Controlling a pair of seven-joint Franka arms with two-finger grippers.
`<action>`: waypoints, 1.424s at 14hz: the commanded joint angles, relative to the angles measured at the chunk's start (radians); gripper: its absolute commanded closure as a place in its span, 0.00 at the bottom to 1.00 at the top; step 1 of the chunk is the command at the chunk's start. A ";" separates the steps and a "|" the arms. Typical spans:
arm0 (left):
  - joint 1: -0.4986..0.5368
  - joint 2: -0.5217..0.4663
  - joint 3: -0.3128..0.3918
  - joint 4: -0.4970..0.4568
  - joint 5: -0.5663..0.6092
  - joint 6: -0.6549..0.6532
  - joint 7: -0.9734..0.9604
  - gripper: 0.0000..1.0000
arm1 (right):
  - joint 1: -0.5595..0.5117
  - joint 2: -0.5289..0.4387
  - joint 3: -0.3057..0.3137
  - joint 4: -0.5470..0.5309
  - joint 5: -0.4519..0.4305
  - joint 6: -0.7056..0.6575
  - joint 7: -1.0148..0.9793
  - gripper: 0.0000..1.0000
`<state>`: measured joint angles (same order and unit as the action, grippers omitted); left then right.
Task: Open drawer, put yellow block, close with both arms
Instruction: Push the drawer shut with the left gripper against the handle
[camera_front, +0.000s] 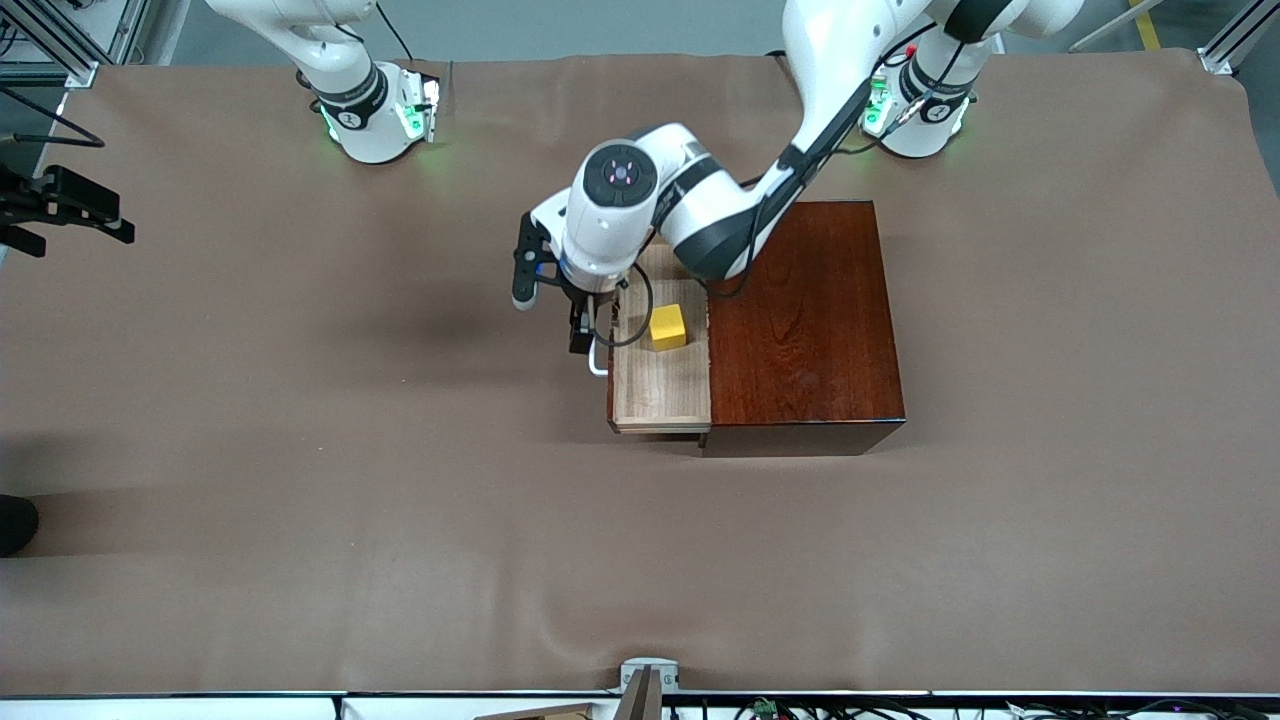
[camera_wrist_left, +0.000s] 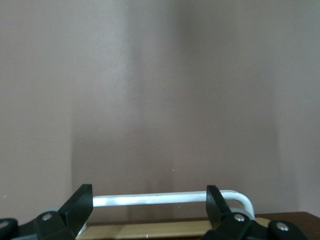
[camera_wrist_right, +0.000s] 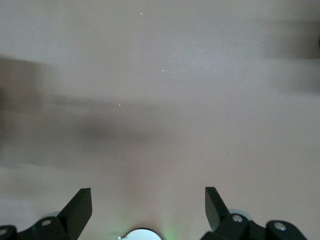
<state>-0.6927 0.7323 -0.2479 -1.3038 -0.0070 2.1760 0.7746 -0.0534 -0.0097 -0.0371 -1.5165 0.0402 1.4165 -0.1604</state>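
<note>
**Drawer pulled out, block inside, left gripper at the handle**

The drawer, a pale wooden tray, stands pulled out from the dark reddish-brown box toward the right arm's end of the table. The yellow block sits upright on the drawer floor, in the half farther from the front camera and close to the box's edge.

The white U-shaped handle runs along the drawer's front, its long axis pointing from the robots' bases toward the front camera. The left gripper hangs just at this handle; in the left wrist view its fingers stand spread, one on each side of the bar's span, not pinching it.

The left arm, reaching from its base across the box, is clearly the nearer one. To shut the drawer, the front likely has to be pushed toward the box, across the handle's length.

The right gripper is spread wide over bare brown table cloth; that arm waits near its base.
</note>
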 joint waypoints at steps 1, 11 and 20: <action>-0.005 0.016 0.007 0.035 0.001 -0.018 0.029 0.00 | -0.017 -0.050 0.020 -0.039 0.023 -0.011 0.078 0.00; 0.004 -0.017 0.076 0.038 0.122 -0.281 0.029 0.00 | -0.014 -0.050 0.020 -0.025 0.010 -0.022 0.180 0.00; 0.030 -0.060 0.111 0.035 0.228 -0.557 0.034 0.00 | 0.001 -0.032 0.023 -0.014 0.009 0.041 0.137 0.00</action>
<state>-0.6790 0.7192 -0.1446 -1.2445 0.1785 1.6749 0.7844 -0.0540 -0.0317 -0.0265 -1.5171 0.0449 1.4364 -0.0121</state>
